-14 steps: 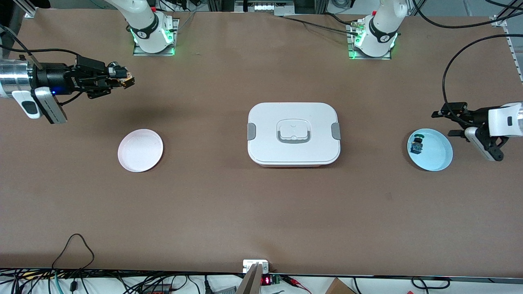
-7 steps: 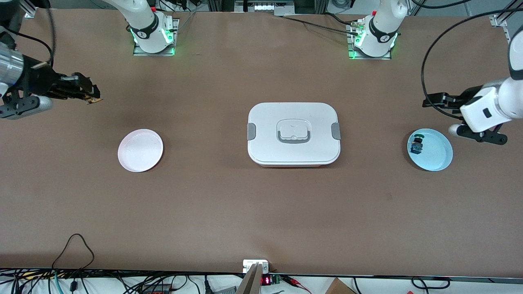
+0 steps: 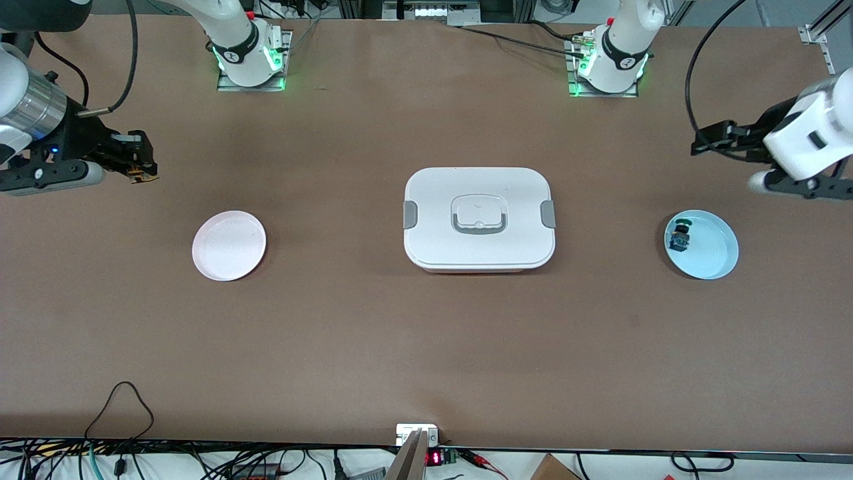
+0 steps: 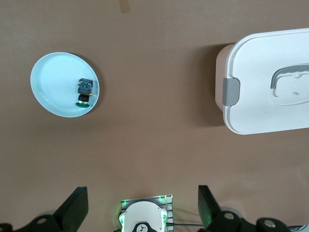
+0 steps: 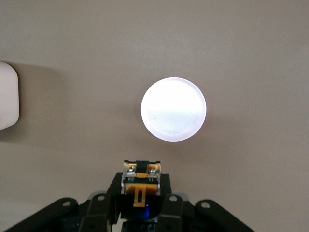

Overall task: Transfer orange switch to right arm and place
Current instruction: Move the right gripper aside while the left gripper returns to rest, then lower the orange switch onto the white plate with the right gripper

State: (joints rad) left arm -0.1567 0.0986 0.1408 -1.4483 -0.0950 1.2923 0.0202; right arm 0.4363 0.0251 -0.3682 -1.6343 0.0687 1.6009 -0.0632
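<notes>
My right gripper (image 3: 141, 168) is shut on the orange switch (image 3: 138, 177), up over bare table at the right arm's end, not over the pink plate (image 3: 229, 245). In the right wrist view the switch (image 5: 141, 175) sits between the jaws of my right gripper (image 5: 141, 188), silvery screws outward, with the pink plate (image 5: 174, 109) ahead of it. My left gripper (image 3: 710, 140) is open and empty over bare table at the left arm's end, and shows wide open in the left wrist view (image 4: 143, 207).
A white lidded box (image 3: 478, 217) stands mid-table. A light blue plate (image 3: 716, 257) at the left arm's end holds a green-capped, blue-bodied switch (image 3: 680, 237). That plate (image 4: 53, 87), that switch (image 4: 85, 92) and the box (image 4: 270, 87) also show in the left wrist view.
My right gripper has swung with the orange switch toward the right arm's end of the table. My left gripper has drawn away from the blue plate toward the bases.
</notes>
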